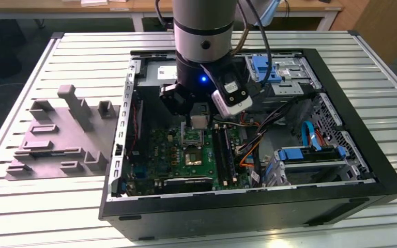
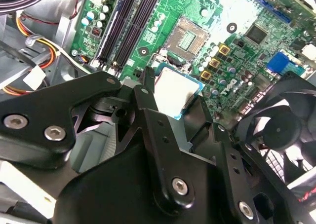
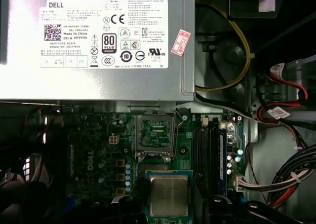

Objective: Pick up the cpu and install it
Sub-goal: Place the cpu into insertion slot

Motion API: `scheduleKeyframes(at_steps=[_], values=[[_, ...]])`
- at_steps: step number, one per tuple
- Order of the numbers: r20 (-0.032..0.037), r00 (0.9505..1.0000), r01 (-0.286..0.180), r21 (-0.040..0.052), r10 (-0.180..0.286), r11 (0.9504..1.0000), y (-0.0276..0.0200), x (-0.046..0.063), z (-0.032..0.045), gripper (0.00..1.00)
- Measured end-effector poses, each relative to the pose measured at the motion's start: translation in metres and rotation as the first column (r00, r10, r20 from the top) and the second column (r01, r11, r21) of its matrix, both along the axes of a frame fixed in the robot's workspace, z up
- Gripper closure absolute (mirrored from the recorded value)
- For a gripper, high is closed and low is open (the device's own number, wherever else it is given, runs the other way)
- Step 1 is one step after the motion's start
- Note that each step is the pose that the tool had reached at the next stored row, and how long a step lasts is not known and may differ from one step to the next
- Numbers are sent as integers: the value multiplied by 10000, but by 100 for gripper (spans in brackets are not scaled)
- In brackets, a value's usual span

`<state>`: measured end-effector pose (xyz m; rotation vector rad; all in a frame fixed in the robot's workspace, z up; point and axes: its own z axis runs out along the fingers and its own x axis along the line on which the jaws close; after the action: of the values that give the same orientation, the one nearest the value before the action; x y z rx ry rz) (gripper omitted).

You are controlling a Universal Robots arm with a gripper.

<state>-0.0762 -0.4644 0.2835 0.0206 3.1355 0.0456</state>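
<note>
Between the closed fingers of the gripper (image 2: 174, 99) sat the cpu (image 2: 174, 88), pinched by its edges above the green motherboard (image 2: 232, 61). Just beyond the fingertips lay the socket's open metal frame, and past that the grey power-supply box (image 3: 94, 36).

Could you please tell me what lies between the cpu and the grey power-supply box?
In the first wrist view, the motherboard socket's open metal frame lies between the cpu and the power-supply box.
</note>
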Motion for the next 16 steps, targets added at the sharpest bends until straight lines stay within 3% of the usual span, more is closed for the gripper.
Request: scheduleKeyframes(at_steps=[12, 16], values=[[-14, 10000, 0, 1, 0, 10000, 0, 0, -149, 53], [-16, 10000, 0, -2, 0, 10000, 0, 0, -162, 53]])
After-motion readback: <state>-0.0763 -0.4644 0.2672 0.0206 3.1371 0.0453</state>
